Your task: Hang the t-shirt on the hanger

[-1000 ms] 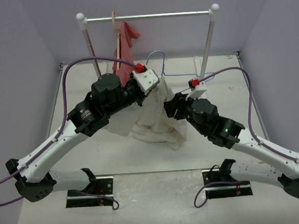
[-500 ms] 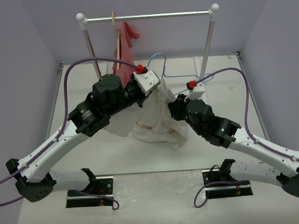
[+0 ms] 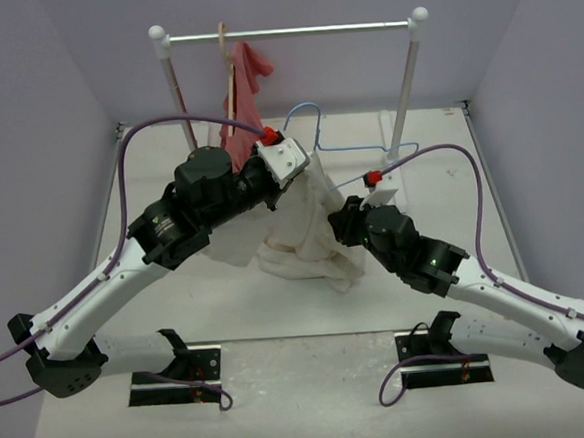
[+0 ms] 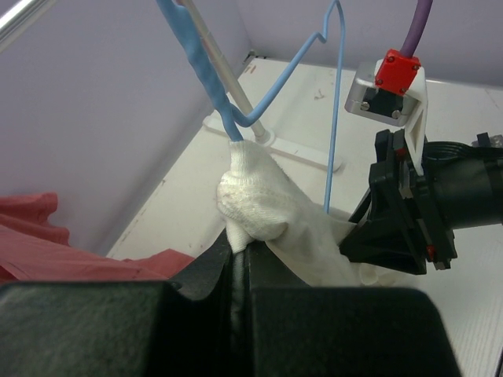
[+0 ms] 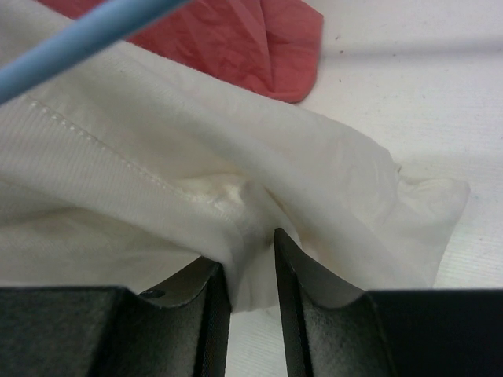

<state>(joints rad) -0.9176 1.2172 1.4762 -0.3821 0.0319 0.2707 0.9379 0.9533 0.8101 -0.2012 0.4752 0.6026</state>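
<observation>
The right gripper (image 5: 250, 259) has slid in closer and now has its part-open fingers around a fold of the t-shirt (image 3: 309, 243), which hangs bunched in the middle. The left gripper (image 4: 240, 251) squeezes a lump of shirt just where the hanger (image 4: 198, 63) pokes in. I think the right one must first close on the shirt.

No legible writing anywhere.
Plain cream cloth on the t-shirt (image 3: 308, 233), bare blue wire on the hanger (image 4: 200, 71), unmarked black and white arm housings (image 3: 186, 211), a red clip (image 4: 401, 71) with no lettering; nothing readable in any of the three views.
</observation>
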